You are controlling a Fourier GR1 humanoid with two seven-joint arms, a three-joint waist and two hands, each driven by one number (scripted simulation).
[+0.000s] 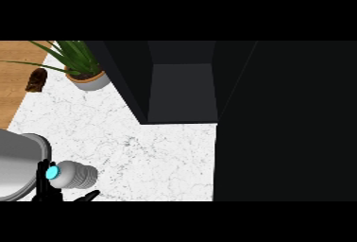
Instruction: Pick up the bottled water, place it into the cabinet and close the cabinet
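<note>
Standing upright near the lower left corner of the white marbled worktop (pixel 153 156), the bottled water (pixel 75 174) shows a ribbed clear body and a bright blue cap that points up. The left hand (pixel 47 186) sits right against it: dark fingers rise along the cap end and the thumb reaches out beneath the bottle's body, so the hand is curled partly round the bottle, though whether it has closed fully on it cannot be told. The grey forearm (pixel 17 163) fills the left edge just behind the hand. The dark cabinet (pixel 181 85) stands open at the top centre, well apart from the bottle, its grey inner floor visible between dark side walls, and its door (pixel 279 123) covers the whole right side of the view. A potted plant (pixel 87 71) with long green leaves stands at the upper left, with a small brown object (pixel 36 79) just beside it on the wooden strip (pixel 17 90).
</note>
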